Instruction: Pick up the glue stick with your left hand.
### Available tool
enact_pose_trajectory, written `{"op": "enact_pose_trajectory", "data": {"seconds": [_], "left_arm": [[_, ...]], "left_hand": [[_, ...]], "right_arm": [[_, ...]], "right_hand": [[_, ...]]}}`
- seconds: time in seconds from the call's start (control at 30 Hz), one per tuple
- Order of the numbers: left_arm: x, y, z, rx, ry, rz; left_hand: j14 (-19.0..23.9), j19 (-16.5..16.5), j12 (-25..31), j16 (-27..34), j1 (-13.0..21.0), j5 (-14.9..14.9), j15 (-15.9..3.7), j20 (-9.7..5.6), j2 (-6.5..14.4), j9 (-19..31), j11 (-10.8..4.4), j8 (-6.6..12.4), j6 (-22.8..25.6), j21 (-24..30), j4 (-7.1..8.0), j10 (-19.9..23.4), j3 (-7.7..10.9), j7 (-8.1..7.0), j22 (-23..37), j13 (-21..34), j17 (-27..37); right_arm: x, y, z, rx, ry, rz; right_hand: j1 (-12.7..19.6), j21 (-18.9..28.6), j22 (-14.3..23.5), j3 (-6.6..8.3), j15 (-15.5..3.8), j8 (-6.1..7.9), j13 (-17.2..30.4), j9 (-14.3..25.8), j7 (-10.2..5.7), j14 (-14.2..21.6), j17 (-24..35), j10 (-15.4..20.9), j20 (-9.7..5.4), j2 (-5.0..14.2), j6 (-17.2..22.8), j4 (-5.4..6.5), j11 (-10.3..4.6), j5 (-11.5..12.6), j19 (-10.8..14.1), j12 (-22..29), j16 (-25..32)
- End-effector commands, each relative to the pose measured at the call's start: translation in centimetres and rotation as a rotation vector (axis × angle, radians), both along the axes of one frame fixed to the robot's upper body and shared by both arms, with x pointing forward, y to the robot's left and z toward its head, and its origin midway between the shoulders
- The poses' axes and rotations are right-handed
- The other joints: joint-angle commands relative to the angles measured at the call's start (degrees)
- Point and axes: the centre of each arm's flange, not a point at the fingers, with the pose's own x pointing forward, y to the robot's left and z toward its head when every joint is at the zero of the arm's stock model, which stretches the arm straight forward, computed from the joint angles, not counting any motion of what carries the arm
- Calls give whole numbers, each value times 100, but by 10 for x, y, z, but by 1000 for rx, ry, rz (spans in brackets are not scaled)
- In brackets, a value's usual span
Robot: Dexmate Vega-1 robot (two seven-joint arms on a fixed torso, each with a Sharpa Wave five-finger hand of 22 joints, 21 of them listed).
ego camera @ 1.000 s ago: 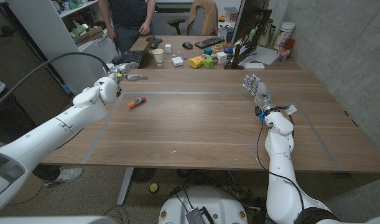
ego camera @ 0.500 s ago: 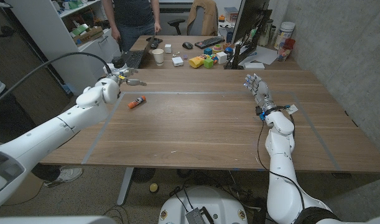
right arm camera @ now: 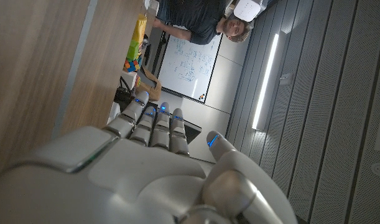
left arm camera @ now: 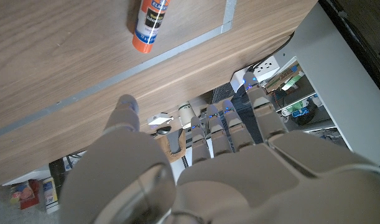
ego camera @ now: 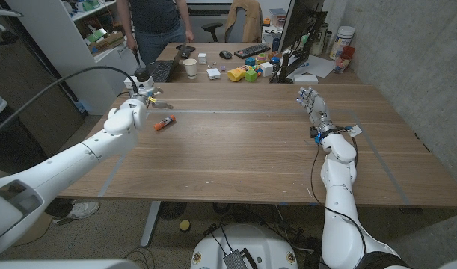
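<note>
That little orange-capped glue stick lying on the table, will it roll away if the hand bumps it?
Probably: the glue stick is a round tube lying on its side on smooth wood, so a nudge could roll it. It looks rigid and likely light. The left hand is open beside it.

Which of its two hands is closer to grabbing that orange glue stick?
The left hand: it hovers right beside the glue stick, holding nothing. The right hand stands far across the table.

The left robot hand (ego camera: pixel 140 104) dips a little toward the glue stick (ego camera: pixel 164 122), now hovering just beside it, fingers apart, while the person (ego camera: pixel 155 16) behind shifts slightly.
</note>
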Motion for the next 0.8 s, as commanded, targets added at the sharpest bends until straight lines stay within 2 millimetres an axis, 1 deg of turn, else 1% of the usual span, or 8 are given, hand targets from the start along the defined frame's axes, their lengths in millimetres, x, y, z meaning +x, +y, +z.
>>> {"op": "enact_pose_trajectory", "data": {"seconds": [0.03,0.2,0.3,0.7,0.8], "left_arm": [[25,1,-21,0,22,22],[31,-1,-27,-16,32,0],[35,-3,-30,-24,41,-10],[39,-8,-45,-32,78,-24],[40,-9,-49,-35,90,-26]], "left_hand": [[9,15,-21,3,85,45,-20,-5,1,29,-36,45,51,-27,12,23,-28,18,-6,19,13],[15,34,-35,0,102,48,-24,-6,0,30,-15,21,13,-28,17,-2,-44,-4,-5,19,12],[27,45,-35,2,111,49,-27,-7,1,30,-17,16,8,-29,20,6,-51,9,-4,20,12],[113,105,-9,21,189,63,-90,-11,27,31,-40,20,61,-27,21,101,-68,18,-2,21,10],[139,124,-3,27,222,69,-102,-13,38,31,-40,21,74,-26,17,125,-66,1,-2,21,10]], "right_arm": [[-5,1,5,-11,-22,-13],[-6,0,7,-15,-34,-14],[-6,1,7,-19,-40,-14],[-5,1,9,-18,-54,-12],[-4,1,10,-21,-57,-10]], "right_hand": [[-26,-37,24,7,-4,45,30,12,18,36,7,75,-112,245,55,-10,0,55,50,22,13],[-25,-51,24,8,-7,45,30,12,19,42,4,80,-114,239,59,-16,0,56,44,22,9],[-21,-63,24,10,-6,44,29,12,21,58,1,85,-113,235,61,-23,-3,57,39,22,11],[-6,-108,25,17,26,44,29,11,17,109,-12,91,-121,218,78,-51,-11,62,23,16,9],[-4,-113,25,18,28,43,29,11,15,118,-13,92,-120,217,78,-54,-8,62,26,15,10]]}}
